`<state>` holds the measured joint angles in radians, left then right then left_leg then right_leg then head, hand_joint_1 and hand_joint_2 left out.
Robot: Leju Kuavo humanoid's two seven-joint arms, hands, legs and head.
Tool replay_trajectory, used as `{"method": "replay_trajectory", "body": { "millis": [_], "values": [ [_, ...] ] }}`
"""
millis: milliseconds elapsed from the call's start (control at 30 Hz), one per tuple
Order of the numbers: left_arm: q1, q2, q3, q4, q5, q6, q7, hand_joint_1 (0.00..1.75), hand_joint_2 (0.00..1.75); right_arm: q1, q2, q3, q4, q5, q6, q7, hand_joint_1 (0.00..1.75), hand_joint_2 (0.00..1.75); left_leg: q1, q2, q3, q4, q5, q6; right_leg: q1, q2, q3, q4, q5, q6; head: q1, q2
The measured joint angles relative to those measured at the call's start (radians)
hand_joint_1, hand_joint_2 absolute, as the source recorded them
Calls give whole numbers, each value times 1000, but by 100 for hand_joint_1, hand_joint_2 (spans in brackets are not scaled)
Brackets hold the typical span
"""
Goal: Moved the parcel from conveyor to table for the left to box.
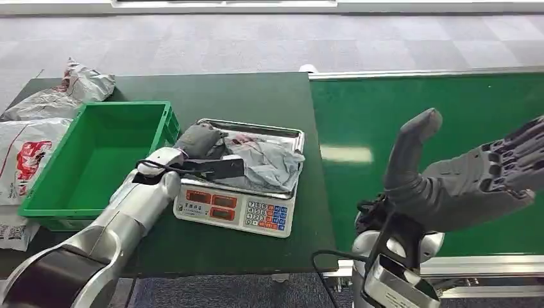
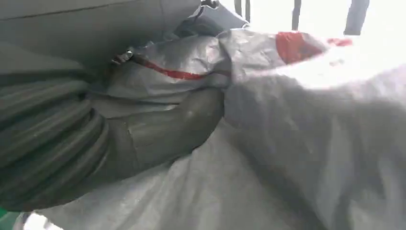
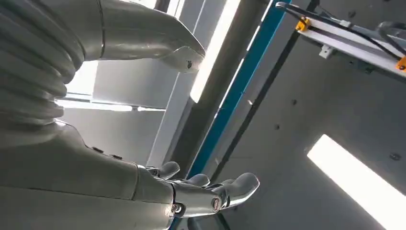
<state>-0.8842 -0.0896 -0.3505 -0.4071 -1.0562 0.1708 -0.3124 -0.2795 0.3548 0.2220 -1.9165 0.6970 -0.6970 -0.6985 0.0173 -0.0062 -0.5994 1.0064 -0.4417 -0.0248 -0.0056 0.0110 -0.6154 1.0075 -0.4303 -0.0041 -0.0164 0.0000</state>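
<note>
I judge the conveyor-to-table step done: the parcel lies on the scale, and my left hand rests on it, thumb pressed into the wrap in the wrist view, though I cannot tell whether the fingers have closed. Next I need a lift over the wall of the green box just beside the scale. My right hand hangs empty with fingers spread above the conveyor, beyond the scale from the box; more bagged parcels lie past the box.

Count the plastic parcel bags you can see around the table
4: one grey parcel on the scale tray under the left robot hand, and three piled left of the green bin. More may be hidden.
</note>
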Motion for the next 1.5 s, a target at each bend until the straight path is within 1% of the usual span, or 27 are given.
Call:
{"method": "replay_trajectory", "body": {
  "millis": [67,100,133,200,233,367,400,433,467,500,533,600,667,767,833,867,900,933,1100,1367,1433,1467,1500],
  "values": [
    [-2,2,47,-21,39,212,74,175,175,4,-1,-4,0,-4,0,0,0,175,0,0,0,0,0,0,0,0,0,0,0,0,0,0],
    [-8,1,71,-29,46,287,107,175,175,5,-1,-5,0,-6,0,0,0,175,0,0,0,0,0,0,0,0,0,0,0,0,0,0],
    [-15,1,89,-34,49,321,116,175,175,5,-1,-7,0,-6,0,0,0,175,0,0,0,0,0,0,0,0,0,0,0,0,0,0],
    [-21,6,112,-41,51,339,130,175,175,6,-2,-9,0,-6,0,1,0,175,0,0,0,0,0,0,0,0,0,0,0,0,0,0],
    [-21,11,121,-43,41,361,159,175,175,6,-2,-10,0,-9,0,1,0,175,0,0,0,0,0,0,0,0,0,0,0,0,0,0],
    [-23,50,159,-43,-21,479,303,175,175,7,-2,-15,0,-29,0,1,0,175,1,0,-1,0,1,-1,1,1,-1,1,0,0,0,0],
    [-22,64,167,-43,-63,501,365,175,175,8,-2,-16,1,-32,0,1,0,175,1,2,-1,0,1,-1,0,2,-1,1,0,0,0,0],
    [-22,78,173,-43,-107,512,422,175,175,8,-2,-17,2,-36,0,1,0,175,1,2,-1,0,1,-1,0,3,-1,1,0,0,0,0],
    [-19,102,180,-43,-192,517,530,175,175,8,-2,-18,3,-40,0,1,0,175,1,2,-1,0,1,-1,1,3,-1,1,0,0,0,0],
    [-16,122,180,-39,-255,513,611,175,175,9,-2,-19,4,-42,0,1,0,175,1,2,0,0,1,-1,1,3,-2,1,0,0,0,0],
    [-12,140,181,-33,-291,510,664,175,175,9,-2,-21,5,-42,0,1,0,175,1,2,0,0,1,-1,1,3,-2,1,0,0,0,0],
    [-4,166,187,-25,-313,507,684,175,175,14,-3,-23,7,-42,0,1,0,175,1,1,-1,0,1,-1,1,3,-2,1,0,-1,0,0],
    [1,180,194,-19,-318,507,688,175,175,16,-4,-24,8,-42,0,1,0,175,1,-3,-3,0,2,-1,1,-2,-2,1,0,-1,0,0],
    [8,197,196,-11,-322,507,689,175,175,16,-4,-25,9,-42,0,1,0,175,1,-3,-3,0,2,-1,1,-2,-2,1,0,-1,0,0],
    [10,203,196,-5,-334,496,713,175,175,16,-4,-25,10,-42,0,1,0,175,0,-2,-3,0,2,-1,1,-1,-2,1,0,0,0,0],
    [10,208,197,-1,-342,477,732,141,175,16,-4,-26,11,-42,0,1,0,175,-1,-2,-3,0,1,-1,1,-1,-2,1,0,0,0,0],
    [11,213,198,7,-347,452,758,0,175,17,-4,-26,11,-42,0,1,0,175,-1,-2,-3,0,1,-1,0,-1,-2,1,0,0,0,0],
    [15,217,201,12,-347,441,773,0,0,17,-4,-27,11,-40,0,1,0,175,-1,-1,-3,0,1,-1,0,-1,-2,1,0,0,0,0],
    [50,230,223,32,-367,417,848,0,0,17,-4,-27,11,-24,0,1,0,175,-1,-2,-3,0,1,-1,0,-1,-3,1,0,0,0,0],
    [72,229,293,16,-374,517,832,0,0,19,-4,-29,17,1,0,1,0,175,-1,-1,-3,0,1,-1,0,-1,-3,1,0,0,0,0],
    [90,227,321,-21,-381,520,809,0,0,19,-4,-29,18,1,0,2,0,175,-1,-1,-3,0,1,-1,0,-1,-3,1,0,0,0,0],
    [113,219,345,-68,-381,521,776,0,0,19,-4,-30,19,3,0,2,0,175,-1,0,-3,0,1,-1,0,0,-4,1,0,0,0,0],
    [140,206,386,-152,-373,524,707,0,0,20,-4,-31,20,3,0,2,0,175,-1,0,-3,0,1,-1,-1,1,-4,1,0,0,-1,0]
  ]
}}
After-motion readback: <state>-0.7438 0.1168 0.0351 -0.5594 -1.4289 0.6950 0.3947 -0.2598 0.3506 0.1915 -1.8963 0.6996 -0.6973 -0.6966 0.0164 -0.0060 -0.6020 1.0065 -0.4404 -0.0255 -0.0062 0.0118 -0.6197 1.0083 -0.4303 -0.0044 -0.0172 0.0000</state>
